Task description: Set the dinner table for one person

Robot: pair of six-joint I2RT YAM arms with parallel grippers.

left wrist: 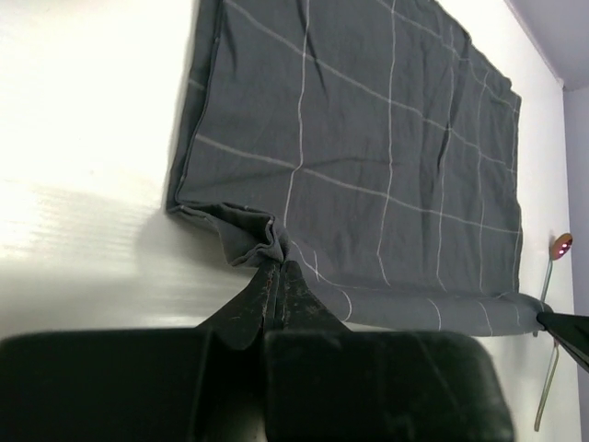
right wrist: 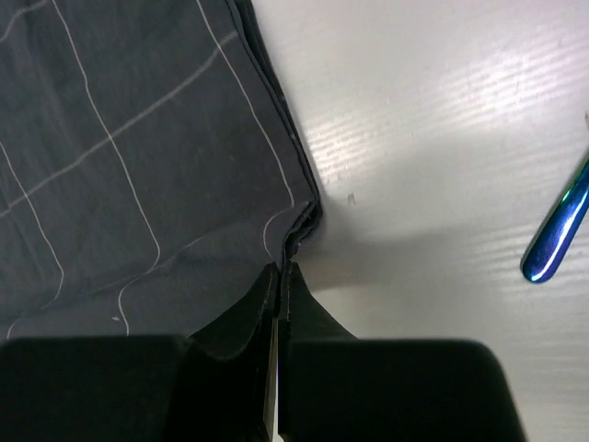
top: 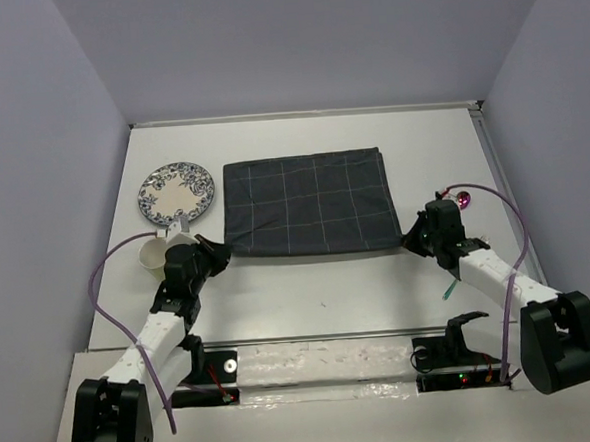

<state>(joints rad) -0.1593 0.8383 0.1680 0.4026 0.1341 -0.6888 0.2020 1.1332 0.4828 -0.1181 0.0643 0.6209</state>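
A dark grey checked cloth placemat [top: 309,205] lies, its near edge held up off the table, in the middle of the white dinner table [top: 319,290]. My left gripper [top: 220,252] is shut on the placemat's near-left corner, which bunches at the fingertips in the left wrist view [left wrist: 276,267]. My right gripper [top: 412,238] is shut on the placemat's near-right corner, seen in the right wrist view [right wrist: 279,270]. The placemat fills the upper part of the left wrist view [left wrist: 368,147] and the left of the right wrist view [right wrist: 129,157].
A patterned blue-and-white plate [top: 176,191] sits left of the placemat. A pale cup [top: 155,255] stands just behind my left arm. An iridescent spoon [top: 464,200] lies to the right; its handle shows in the right wrist view [right wrist: 558,235]. Walls enclose the table.
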